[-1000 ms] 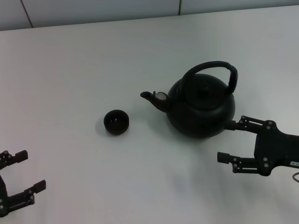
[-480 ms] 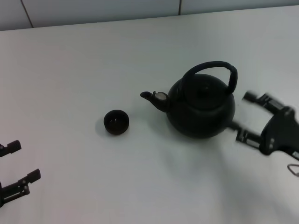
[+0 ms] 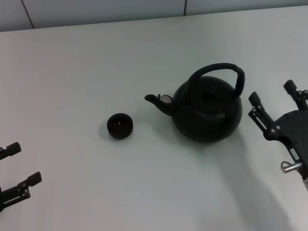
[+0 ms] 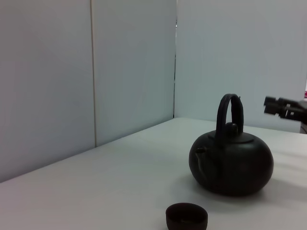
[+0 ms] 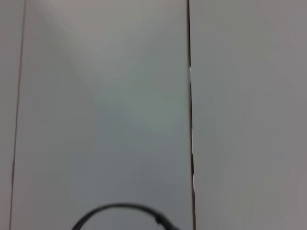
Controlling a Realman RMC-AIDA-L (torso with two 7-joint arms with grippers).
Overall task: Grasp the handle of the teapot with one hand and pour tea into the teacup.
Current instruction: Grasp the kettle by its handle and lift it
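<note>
The step in hand is the reach: the right gripper (image 3: 271, 100), fingers spread, hangs just right of the teapot (image 3: 207, 111), which stands right of the teacup (image 3: 119, 126), and must next close on the handle (image 3: 219, 72), while the left gripper (image 3: 21, 163) idles spread.

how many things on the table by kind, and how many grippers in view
teapot: 1
teacup: 1
grippers: 2, the left gripper open at the near left corner, the right gripper open beside the teapot, apart from it
total: 4
</note>
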